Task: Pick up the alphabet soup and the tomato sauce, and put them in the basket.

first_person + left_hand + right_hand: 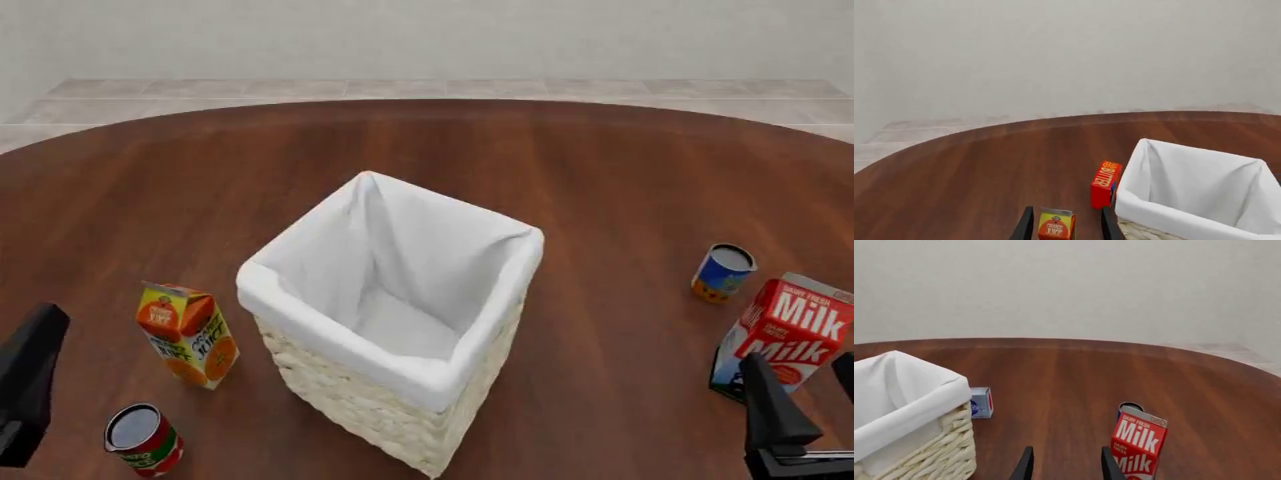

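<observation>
Both tools are hovering low with fingers standing apart and nothing between them: left tool [1063, 227], right tool [1063, 465]. The basket [320, 300] is standing mid-tabletop [561, 160], empty. The tomato sauce [143, 440] is sitting upright to the basket's near left, just beside the orange juice carton [187, 335]; the alphabet soup [722, 273] is standing to the basket's right, close to the milk carton [783, 340]. Judged step: approaching the first can; descending squarely over the can while keeping clear of the neighbouring carton should be giving a secure grasp.
</observation>
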{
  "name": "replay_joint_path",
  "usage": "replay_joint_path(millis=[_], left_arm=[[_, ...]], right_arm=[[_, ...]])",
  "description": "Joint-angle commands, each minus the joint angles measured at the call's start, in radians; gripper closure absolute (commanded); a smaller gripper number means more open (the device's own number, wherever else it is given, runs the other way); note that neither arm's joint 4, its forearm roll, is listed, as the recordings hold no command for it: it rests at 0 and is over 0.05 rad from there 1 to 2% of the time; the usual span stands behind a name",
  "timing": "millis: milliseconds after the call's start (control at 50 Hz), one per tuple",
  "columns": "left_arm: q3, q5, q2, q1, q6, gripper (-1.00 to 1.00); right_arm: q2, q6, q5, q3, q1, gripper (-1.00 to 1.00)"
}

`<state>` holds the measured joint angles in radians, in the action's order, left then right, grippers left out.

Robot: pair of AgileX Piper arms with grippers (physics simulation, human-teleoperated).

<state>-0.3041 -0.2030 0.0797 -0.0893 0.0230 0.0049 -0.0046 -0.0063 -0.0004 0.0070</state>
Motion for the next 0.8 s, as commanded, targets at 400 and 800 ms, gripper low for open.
replay_joint_path(millis=[400, 800], left_arm=[[-0.305, -0.220, 0.240, -0.011, 0.019, -1.00], [-0.536, -0.460, 0.391, 0.050, -0.013, -1.00]], right_arm=[[-0.003, 0.010, 0.003, 0.000, 0.015, -1.00], [-0.003, 0.013, 0.008, 0.000, 0.015, -1.00]])
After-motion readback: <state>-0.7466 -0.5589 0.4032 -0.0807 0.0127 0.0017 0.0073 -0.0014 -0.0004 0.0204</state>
